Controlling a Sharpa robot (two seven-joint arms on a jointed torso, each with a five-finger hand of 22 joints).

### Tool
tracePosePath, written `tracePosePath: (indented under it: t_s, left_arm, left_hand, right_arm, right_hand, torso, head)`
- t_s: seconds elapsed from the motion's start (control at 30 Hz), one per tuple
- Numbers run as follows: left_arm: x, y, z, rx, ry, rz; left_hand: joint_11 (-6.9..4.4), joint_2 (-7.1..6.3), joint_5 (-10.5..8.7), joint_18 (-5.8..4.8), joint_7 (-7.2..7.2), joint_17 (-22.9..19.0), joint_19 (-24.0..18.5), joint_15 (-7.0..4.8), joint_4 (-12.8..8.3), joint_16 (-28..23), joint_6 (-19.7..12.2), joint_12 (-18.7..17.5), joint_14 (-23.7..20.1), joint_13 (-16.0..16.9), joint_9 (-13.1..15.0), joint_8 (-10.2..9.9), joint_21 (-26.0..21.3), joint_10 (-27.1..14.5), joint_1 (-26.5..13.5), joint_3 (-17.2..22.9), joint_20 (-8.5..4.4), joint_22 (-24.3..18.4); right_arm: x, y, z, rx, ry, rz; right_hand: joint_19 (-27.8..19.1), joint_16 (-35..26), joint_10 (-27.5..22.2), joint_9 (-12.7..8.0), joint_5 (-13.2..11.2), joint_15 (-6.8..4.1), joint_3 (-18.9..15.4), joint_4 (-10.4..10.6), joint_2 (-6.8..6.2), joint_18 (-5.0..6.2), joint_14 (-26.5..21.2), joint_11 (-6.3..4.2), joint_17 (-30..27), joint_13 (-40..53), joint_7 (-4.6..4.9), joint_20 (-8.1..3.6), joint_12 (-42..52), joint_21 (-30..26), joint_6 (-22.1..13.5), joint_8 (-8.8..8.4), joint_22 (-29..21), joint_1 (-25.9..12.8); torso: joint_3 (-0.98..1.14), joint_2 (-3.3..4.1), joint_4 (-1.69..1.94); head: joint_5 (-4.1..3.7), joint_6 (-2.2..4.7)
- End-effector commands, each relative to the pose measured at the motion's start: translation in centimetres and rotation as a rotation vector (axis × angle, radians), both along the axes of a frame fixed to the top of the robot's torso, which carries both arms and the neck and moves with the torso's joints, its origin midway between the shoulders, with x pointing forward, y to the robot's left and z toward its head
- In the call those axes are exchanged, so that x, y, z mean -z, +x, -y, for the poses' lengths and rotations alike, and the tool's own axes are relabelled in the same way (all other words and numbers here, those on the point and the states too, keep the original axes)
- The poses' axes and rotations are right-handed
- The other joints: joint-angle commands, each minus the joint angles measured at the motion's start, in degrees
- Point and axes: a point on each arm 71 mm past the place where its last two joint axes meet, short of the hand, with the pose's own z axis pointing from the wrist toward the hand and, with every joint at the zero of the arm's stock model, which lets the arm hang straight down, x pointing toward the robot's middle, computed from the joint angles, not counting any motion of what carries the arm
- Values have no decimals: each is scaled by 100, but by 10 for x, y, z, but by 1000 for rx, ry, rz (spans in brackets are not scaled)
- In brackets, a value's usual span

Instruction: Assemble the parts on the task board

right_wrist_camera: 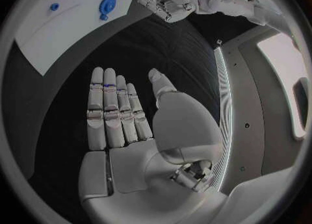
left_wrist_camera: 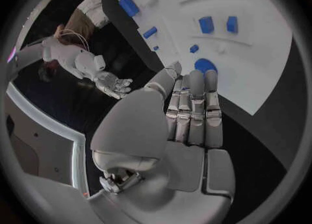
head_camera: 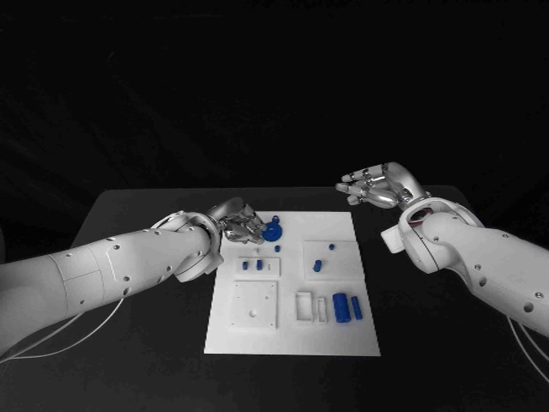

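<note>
The left hand (head_camera: 234,221), fingers straight and empty, hovers at the white board's (head_camera: 293,343) far left corner by a round blue part (head_camera: 272,231). The right hand (head_camera: 376,186) hangs spread, empty, off the board's far right corner.

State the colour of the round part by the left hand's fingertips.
Blue: the round part shows best in the left wrist view.

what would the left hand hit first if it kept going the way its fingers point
Probably the round blue part just past the left hand's fingertips on the task board; whether it already touches is unclear.
</note>
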Motion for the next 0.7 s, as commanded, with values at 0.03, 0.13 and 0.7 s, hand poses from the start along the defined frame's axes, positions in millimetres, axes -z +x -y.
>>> tracePosePath:
  t_s: [0.03, 0.13, 0.7]
  left_arm:
    - [-8, -2, 15, 135, 94, 175]
    - [-7, -1, 26, 174, 150, 201]
    - [10, 11, 54, 255, 346, 233]
  left_hand:
    - [26, -66, -562, 56, 20, -38, 3, 56, 40, -55, -131, -26, 8, -6, -15, -22, -57, -210, -139, -10, 49, 68]
    - [45, -137, -586, 84, 15, -186, 140, 64, 95, -157, -154, -26, 93, -6, -10, -16, -245, -268, -126, -31, 74, -30]
    - [99, -247, -403, 150, 19, -270, 311, 57, 28, 250, -25, -27, 209, -9, -5, -16, -84, -497, -43, 108, 47, 136]
  right_arm:
    - [0, 0, -3, -22, 1, 1]
    - [0, -1, -4, -24, 2, 1]
    - [-1, -1, -7, -31, 6, 3]
  right_hand:
    - [-33, -17, -34, -4, 40, 6, -25, -11, -7, -11, -26, 0, -5, -8, -3, 12, -19, -25, -46, -6, -6, -24]
    - [-33, -17, -34, -4, 40, 6, -25, -11, -7, -11, -26, 0, -5, -8, -3, 12, -19, -25, -46, -6, -6, -24]
    - [-33, -18, -33, -3, 50, 7, -20, -11, -6, -11, -26, 2, -9, -8, -2, 12, -22, -25, -45, -6, -7, -44]
  torso:
    - [-4, 6, -3]
    - [-1, 6, -3]
    - [4, 33, -44]
  head:
    - [-6, 19]
    - [-8, 31]
    - [7, 66]
